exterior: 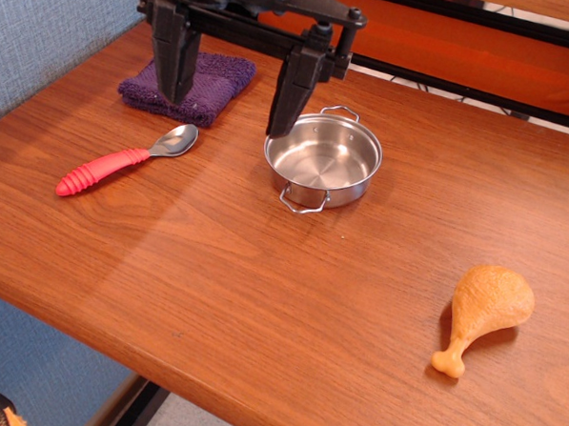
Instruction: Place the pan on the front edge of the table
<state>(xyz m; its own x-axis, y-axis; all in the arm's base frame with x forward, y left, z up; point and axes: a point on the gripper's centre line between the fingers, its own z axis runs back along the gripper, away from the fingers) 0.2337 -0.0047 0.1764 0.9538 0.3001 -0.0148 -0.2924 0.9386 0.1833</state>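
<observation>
Near the table's point(261, 298) middle, somewhat toward the back, the pan point(322, 162) sits upright and empty, one wire handle pointing to the front edge and the other to the rear. It is not yet lifted and is well apart from the front edge.

The gripper point(231, 100) hangs over the pan's left rim with its jaws spread wide and holding nothing. The right finger's point(292, 99) tip overlaps the rim's left side in the view; how high it is above the rim, and whether it touches, cannot be told. The left finger point(175, 64) stands in front of the cloth point(188, 87), well left of the pan.

Recommended procedure for the grasp, as judged from this position:
1. Shift the gripper right so the rim wall lies between the fingers, one finger inside the bowl, one outside.
2. Lower until the tips pass below the rim, then close firmly. Polished steel is likely slippery; a shallow bite may let the pan tilt or drop.
3. Avoid the wire handles. They are thin and would probably let the pan swing.
4. Lift only enough to clear the surface, then travel toward the front edge.

Hazards: the spoon point(125, 160) lies just left of the pan, its bowl near the left finger's path. The drumstick point(482, 314) rests at the front right, so set the pan down on the bare wood to its left. Keep the whole base on the table at release; the edge is rounded.
</observation>
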